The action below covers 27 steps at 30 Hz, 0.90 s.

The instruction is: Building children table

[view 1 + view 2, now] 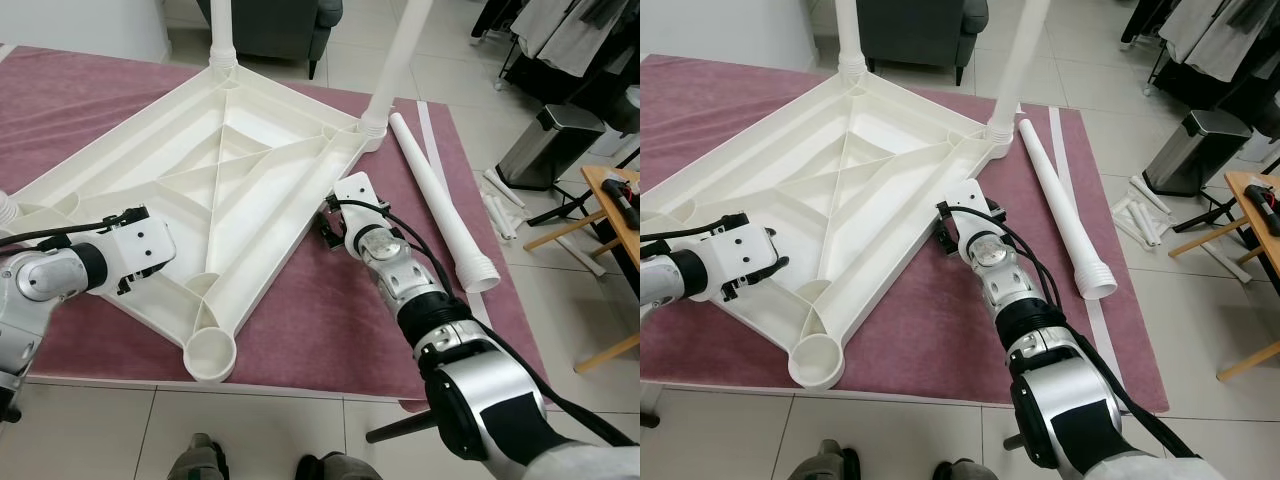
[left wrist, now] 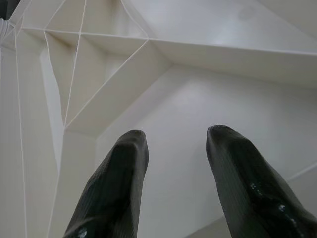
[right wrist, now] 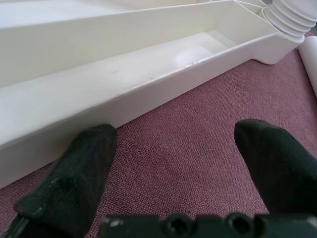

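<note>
1 upturned tabletop [image 1: 230,170], 3 legs fitted, 1 loose leg [image 1: 440,195]; both grippers [image 2: 173,148] [image 3: 173,153] spread, empty.

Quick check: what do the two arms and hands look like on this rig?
Both arms are silver metal segments with black joint bands and loose black cables along them. The left hand and right hand each have a boxy white housing with small dark screw holes. Each carries two long fingers, black, rounded at the tip, finely textured and slightly glossy. A black bar with screw heads joins the right hand's fingers.
</note>
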Motion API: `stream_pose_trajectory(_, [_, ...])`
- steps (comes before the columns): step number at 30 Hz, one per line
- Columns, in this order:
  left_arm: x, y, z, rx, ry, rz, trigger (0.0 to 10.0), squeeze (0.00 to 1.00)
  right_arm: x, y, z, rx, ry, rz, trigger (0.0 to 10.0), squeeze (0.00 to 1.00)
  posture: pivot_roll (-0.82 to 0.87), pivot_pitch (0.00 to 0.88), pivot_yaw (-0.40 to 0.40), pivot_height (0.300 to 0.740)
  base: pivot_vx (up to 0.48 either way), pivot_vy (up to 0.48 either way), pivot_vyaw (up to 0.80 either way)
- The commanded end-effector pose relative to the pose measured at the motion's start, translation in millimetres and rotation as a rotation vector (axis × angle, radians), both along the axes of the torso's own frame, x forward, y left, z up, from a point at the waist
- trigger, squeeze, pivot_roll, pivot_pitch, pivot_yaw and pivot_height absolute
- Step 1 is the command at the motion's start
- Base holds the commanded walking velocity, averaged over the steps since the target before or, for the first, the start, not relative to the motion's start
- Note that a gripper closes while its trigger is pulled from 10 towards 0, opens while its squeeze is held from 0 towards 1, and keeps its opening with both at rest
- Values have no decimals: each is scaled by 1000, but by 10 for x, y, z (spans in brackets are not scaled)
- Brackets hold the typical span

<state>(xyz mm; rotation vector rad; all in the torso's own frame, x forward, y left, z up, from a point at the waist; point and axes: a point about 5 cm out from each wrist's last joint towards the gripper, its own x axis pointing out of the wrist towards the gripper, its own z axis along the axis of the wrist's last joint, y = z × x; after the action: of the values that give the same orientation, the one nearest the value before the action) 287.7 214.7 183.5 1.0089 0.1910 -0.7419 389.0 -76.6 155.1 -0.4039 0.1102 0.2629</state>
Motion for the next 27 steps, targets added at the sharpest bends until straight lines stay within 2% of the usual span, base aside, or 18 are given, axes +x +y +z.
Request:
stream_pose_trajectory(1, [-131,-167,-347,-21,218,-101,10000,0,18,196,87,8,-24,66,10000,0,285,134,-110,740,0,0,0])
stream_pose_trajectory(2, [-94,-229,-349,-59,194,-86,10000,0,40,244,143,11,-35,75,10000,0,290,135,-115,740,0,0,0])
stream_pose_trajectory(3, [-94,-229,-349,-59,194,-86,10000,0,40,244,143,11,-35,75,10000,0,290,135,-115,740,0,0,0])
stream_pose_trajectory(5, [14,-373,-312,-141,125,-59,10000,0,84,317,264,10,-64,86,10000,0,294,135,-115,740,0,0,0])
stream_pose_trajectory(6, [14,-373,-312,-141,125,-59,10000,0,84,317,264,10,-64,86,10000,0,294,135,-115,740,0,0,0])
stream_pose_trajectory(8, [64,-509,-290,-194,109,-65,10000,0,113,346,351,30,-78,86,10000,0,297,133,-112,740,0,0,0])
stream_pose_trajectory(9, [64,-509,-290,-194,109,-65,10000,0,113,346,351,30,-78,86,10000,0,297,133,-112,740,0,0,0])
stream_pose_trajectory(12, [46,-778,-277,-266,121,-113,10000,0,152,370,484,74,-101,84,10000,0,296,132,-106,740,0,0,0])
stream_pose_trajectory(16, [54,-844,-264,-279,115,-119,10000,0,163,363,513,82,-109,79,10000,0,294,130,-103,740,0,0,0])
stream_pose_trajectory(18, [81,-939,-170,-343,102,-133,10000,0,184,311,572,125,-140,64,10000,0,289,127,-92,740,0,0,0])
stream_pose_trajectory(21, [87,-959,-132,-370,101,-136,10000,0,191,289,590,142,-152,56,10000,0,287,127,-90,740,0,0,0])
stream_pose_trajectory(22, [104,-989,-79,-406,87,-138,10000,0,202,245,609,162,-172,37,10000,0,284,126,-86,740,0,0,0])
stream_pose_trajectory(24, [104,-989,-79,-406,87,-138,10000,0,202,245,609,162,-172,37,10000,0,284,126,-86,740,0,0,0])
stream_pose_trajectory(27, [249,-1011,80,-474,-7,-76,10000,0,220,71,590,164,-215,-26,10000,0,281,116,-84,740,0,0,0])
